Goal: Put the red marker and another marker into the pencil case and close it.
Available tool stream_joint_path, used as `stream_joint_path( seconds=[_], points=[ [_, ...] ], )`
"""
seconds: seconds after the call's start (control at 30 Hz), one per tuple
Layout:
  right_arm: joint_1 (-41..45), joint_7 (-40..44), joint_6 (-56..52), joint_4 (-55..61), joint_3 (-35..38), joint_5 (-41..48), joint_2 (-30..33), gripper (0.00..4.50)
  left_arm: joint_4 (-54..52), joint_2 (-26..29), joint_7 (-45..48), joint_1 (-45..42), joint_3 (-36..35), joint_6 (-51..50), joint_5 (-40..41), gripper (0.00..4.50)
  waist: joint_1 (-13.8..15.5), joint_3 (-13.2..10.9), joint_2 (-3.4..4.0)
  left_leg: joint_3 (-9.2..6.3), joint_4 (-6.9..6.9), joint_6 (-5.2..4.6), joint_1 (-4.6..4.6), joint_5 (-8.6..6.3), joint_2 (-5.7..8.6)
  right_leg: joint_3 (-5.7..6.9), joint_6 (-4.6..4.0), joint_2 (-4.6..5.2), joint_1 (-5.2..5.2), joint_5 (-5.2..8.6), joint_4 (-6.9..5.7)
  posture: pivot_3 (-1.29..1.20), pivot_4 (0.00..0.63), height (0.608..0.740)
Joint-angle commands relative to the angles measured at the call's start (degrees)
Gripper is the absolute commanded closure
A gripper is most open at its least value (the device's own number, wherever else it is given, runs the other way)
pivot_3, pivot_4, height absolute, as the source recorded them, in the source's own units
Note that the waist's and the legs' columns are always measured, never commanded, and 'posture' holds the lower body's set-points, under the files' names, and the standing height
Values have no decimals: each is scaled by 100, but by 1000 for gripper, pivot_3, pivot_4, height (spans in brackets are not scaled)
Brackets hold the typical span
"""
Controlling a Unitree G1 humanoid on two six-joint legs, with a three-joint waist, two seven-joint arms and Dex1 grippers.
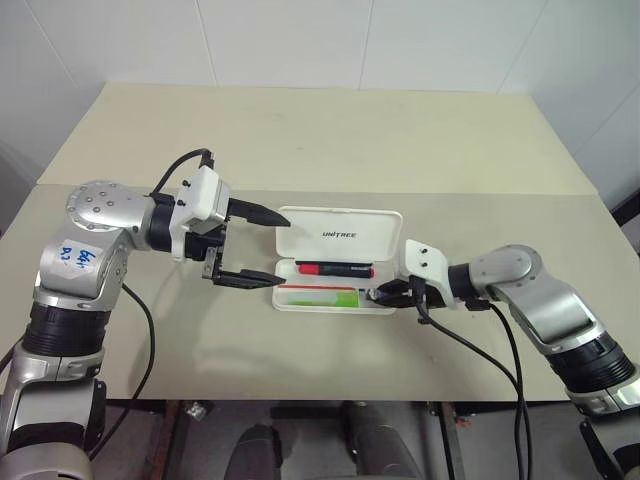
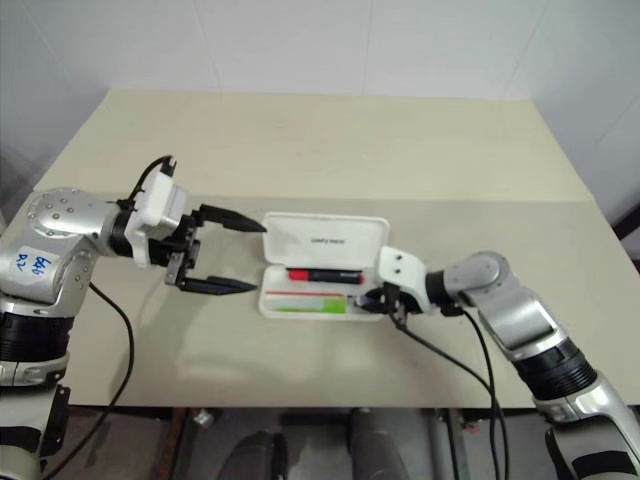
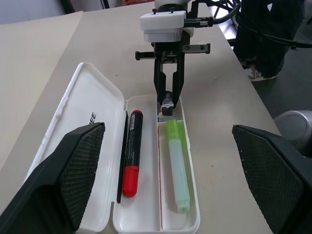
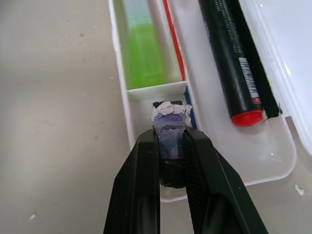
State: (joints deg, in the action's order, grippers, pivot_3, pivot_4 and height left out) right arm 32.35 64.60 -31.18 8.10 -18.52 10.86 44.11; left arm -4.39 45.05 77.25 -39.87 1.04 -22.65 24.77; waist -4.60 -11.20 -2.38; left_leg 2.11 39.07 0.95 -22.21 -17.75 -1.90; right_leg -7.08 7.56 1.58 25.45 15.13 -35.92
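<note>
Two markers in open pencil case [image 1: 340,236], right hand [image 1: 378,295] at its end

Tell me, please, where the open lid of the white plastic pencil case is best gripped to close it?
Probably the lid's free long edge, farthest from the hinge, approached from the far side of the white hard plastic pencil case. It lies tilted back and open, so that rim is exposed and gives the most leverage for folding it over.

Red marker [image 1: 336,269] and highlighter [image 1: 318,297] in open pencil case [image 1: 338,236]; marker behind highlighter.
</note>
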Motion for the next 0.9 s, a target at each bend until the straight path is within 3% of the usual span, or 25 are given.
stream_joint_path(
  seconds=[0.03,0.33,0.57,0.87,0.9],
  points=[
    [103,44,91,3,2,-44,-86,3110,-207,94,-31,-54,-140,-11,129,0,4,0,0,0,0,0,0,0,0,1,0,0,0,0,0,0,150,740],
    [319,221,348,-93,516,298,-152,143,-221,117,-58,-40,-140,-3,117,0,-3,1,-1,-1,0,0,0,0,0,3,-1,0,-1,0,-1,0,150,740],
    [78,452,639,83,1159,794,-45,67,-151,117,-74,2,-158,66,84,0,4,1,-1,-2,0,0,0,0,-1,4,-1,1,-1,0,-1,0,150,740],
    [-527,117,448,960,2217,1728,-88,67,-206,335,-33,337,-363,-12,193,0,-2,1,-1,-2,0,0,-1,0,-2,4,-1,2,0,0,-1,0,150,740],
    [-567,70,421,1097,2364,1873,-101,25,-150,377,-2,383,-405,26,208,187,-6,1,-1,-3,-1,0,-1,0,-3,4,-1,1,0,0,-3,0,150,740]
  ],
)
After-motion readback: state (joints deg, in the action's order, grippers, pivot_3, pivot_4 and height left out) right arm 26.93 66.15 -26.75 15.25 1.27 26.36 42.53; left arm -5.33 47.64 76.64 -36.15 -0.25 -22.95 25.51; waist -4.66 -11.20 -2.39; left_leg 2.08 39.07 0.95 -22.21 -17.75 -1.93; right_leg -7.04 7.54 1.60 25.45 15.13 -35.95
